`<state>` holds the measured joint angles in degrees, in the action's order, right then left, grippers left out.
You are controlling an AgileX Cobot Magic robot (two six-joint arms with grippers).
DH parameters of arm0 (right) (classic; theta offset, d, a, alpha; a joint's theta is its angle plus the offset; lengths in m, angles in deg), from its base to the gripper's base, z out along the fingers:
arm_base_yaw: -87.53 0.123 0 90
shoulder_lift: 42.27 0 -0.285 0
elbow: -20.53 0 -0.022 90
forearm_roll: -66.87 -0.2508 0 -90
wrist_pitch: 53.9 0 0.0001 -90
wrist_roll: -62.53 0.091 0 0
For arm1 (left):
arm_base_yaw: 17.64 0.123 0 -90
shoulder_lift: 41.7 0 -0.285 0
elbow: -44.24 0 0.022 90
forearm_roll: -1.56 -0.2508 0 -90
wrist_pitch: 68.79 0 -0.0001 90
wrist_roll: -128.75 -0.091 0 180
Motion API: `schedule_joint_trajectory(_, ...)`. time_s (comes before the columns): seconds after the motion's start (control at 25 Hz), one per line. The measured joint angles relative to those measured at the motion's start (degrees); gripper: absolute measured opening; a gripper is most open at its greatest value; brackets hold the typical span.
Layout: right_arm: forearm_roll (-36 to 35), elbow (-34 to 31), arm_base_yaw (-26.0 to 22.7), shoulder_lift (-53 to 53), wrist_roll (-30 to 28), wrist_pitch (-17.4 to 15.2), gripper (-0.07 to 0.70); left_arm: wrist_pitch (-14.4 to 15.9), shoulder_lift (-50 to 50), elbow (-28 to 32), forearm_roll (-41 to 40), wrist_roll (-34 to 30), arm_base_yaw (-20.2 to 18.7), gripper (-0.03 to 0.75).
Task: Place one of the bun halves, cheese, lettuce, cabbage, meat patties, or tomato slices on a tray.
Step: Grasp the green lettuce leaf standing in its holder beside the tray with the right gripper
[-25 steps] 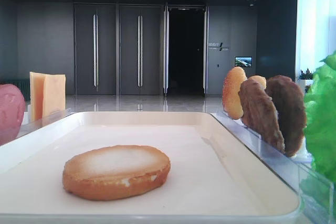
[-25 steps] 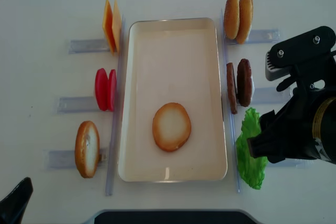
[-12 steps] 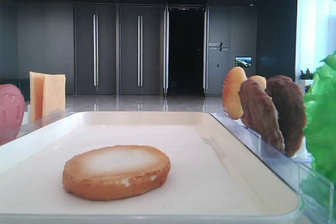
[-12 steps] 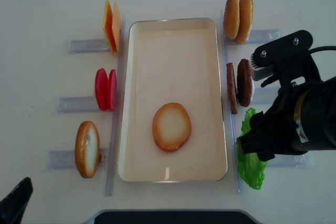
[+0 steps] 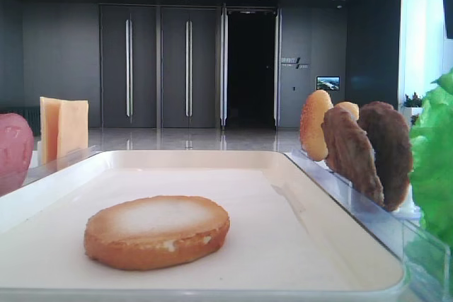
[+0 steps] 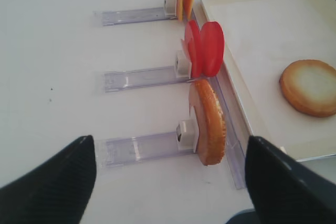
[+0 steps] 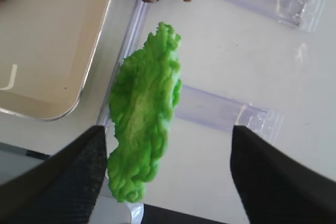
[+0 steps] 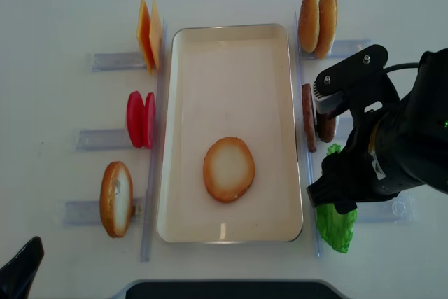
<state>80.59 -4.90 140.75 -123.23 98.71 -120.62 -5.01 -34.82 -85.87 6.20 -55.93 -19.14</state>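
Note:
A pale-faced bun half [image 8: 229, 169] lies flat on the cream tray [image 8: 231, 47]. The ruffled green lettuce [image 7: 142, 114] leans in its clear rack right of the tray, and my right gripper [image 7: 165, 145] hangs open above it, with the leaf just inside the left finger [image 7: 79, 177] and nothing held. From overhead my right arm [image 8: 385, 138] covers most of the lettuce [image 8: 334, 225] and part of the meat patties [image 8: 308, 117]. My left gripper [image 6: 168, 156] stands open near the table's front left, in front of an upright bun half [image 6: 210, 121]. No cabbage is in view.
Clear racks flank the tray. On the left they hold cheese [image 8: 148, 33], tomato slices [image 8: 141, 118] and a bun half [image 8: 116, 199]. At the back right stand two bun halves [image 8: 317, 19]. A dark edge [image 8: 224, 290] lies at the table's front.
My right arm has moved down and slightly left, now sitting over the lettuce and partly covering the patties. Both grippers remain open, and the left arm has not moved.

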Motion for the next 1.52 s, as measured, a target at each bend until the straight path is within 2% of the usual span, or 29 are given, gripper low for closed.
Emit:
schedule_joint_trajectory(0.24,-2.06,0.05,-1.84,-0.25,-2.91,1.21,0.491,0.0,0.0,0.0,0.0,0.0,0.0,0.692)
schedule_joint_trajectory(0.8,-2.47,0.07,-1.84,-1.82,-3.63,2.54,0.469,0.0,0.0,0.0,0.0,0.0,0.0,0.692)
schedule_joint_trajectory(1.0,-2.49,0.07,-1.84,-1.82,-3.7,2.54,0.395,0.0,0.0,0.0,0.0,0.0,0.0,0.692)
schedule_joint_trajectory(1.28,-3.08,0.07,-1.84,-1.82,-5.23,1.63,0.195,0.0,0.0,0.0,0.0,0.0,0.0,0.692)
schedule_joint_trajectory(1.52,-3.08,0.07,-1.84,-1.82,-6.95,1.63,0.07,0.0,0.0,0.0,0.0,0.0,0.0,0.689)
